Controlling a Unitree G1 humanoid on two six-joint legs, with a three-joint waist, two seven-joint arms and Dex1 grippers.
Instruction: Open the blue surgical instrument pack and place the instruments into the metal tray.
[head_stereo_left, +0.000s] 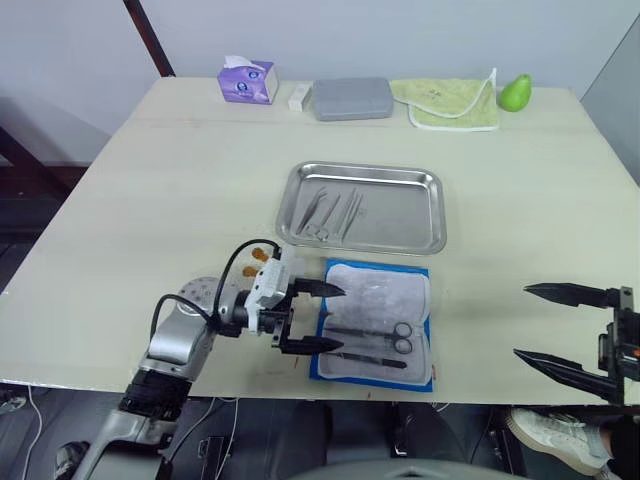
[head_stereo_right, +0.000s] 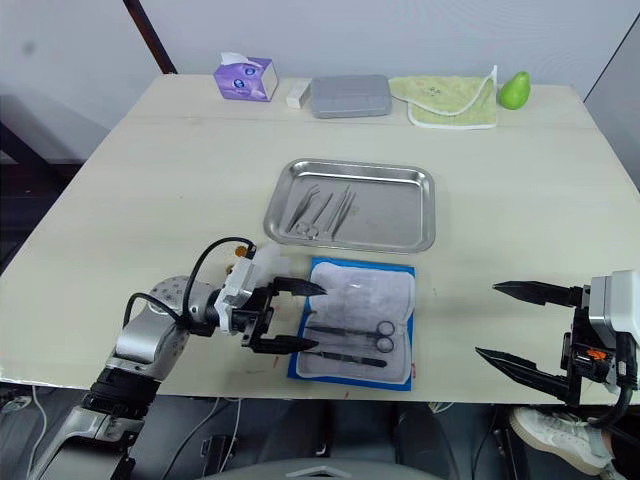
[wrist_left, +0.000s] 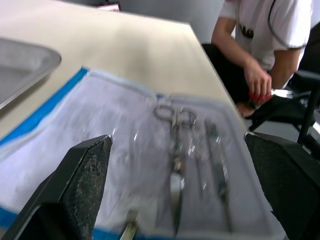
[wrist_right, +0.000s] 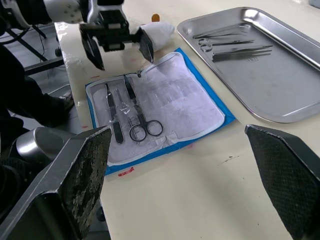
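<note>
Left eye view: pack (head_stereo_left: 375, 320) lies open on the tabletop (head_stereo_left: 150, 200), grey-white lining up, just in front of the tray (head_stereo_left: 430, 215). Scissors (head_stereo_left: 375, 340) and other instruments remain on the lining's near half. Tray holds several instruments (head_stereo_left: 335, 215) at its left end. Left gripper (head_stereo_left: 315, 318): jaws wide apart, empty, at the pack's left edge. Right gripper (head_stereo_left: 560, 325): jaws wide apart, empty, well right of the pack. Far edge: tissue box (head_stereo_left: 247, 82), grey case (head_stereo_left: 352, 98), green cloth (head_stereo_left: 450, 103), pear (head_stereo_left: 515, 92). Left wrist view: seated person (wrist_left: 260, 45) beyond the tabletop.
</note>
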